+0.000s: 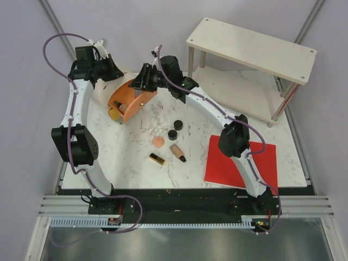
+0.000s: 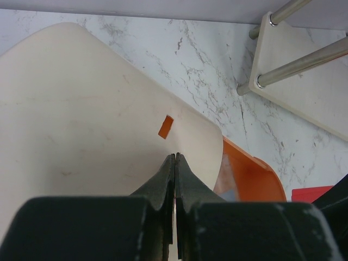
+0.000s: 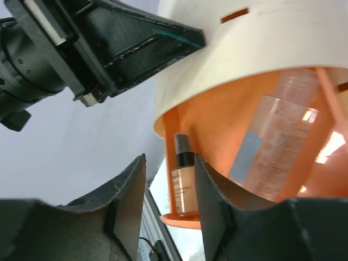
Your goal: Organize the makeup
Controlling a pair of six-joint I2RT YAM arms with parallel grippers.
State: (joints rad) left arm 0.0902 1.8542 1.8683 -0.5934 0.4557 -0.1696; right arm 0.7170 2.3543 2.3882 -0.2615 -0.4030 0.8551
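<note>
The orange case (image 1: pixel 132 102) stands tilted at the back left with its cream lid (image 2: pixel 81 109) raised. My left gripper (image 2: pixel 175 156) is shut, its tips against the lid. My right gripper (image 3: pixel 169 159) is open at the case's mouth. Beyond its fingers a beige foundation bottle (image 3: pixel 185 185) with a black cap stands in the case, beside a clear bottle (image 3: pixel 277 141). On the table lie a peach puff (image 1: pixel 157 141), two black compacts (image 1: pixel 178 125) (image 1: pixel 172 134), a foundation tube (image 1: pixel 177 151) and a gold-and-black lipstick (image 1: pixel 157 159).
A flat red sheet (image 1: pixel 242 163) lies at the front right. A two-level wooden shelf (image 1: pixel 250 49) on metal legs stands at the back right. The right arm stretches across the table's middle above the loose makeup.
</note>
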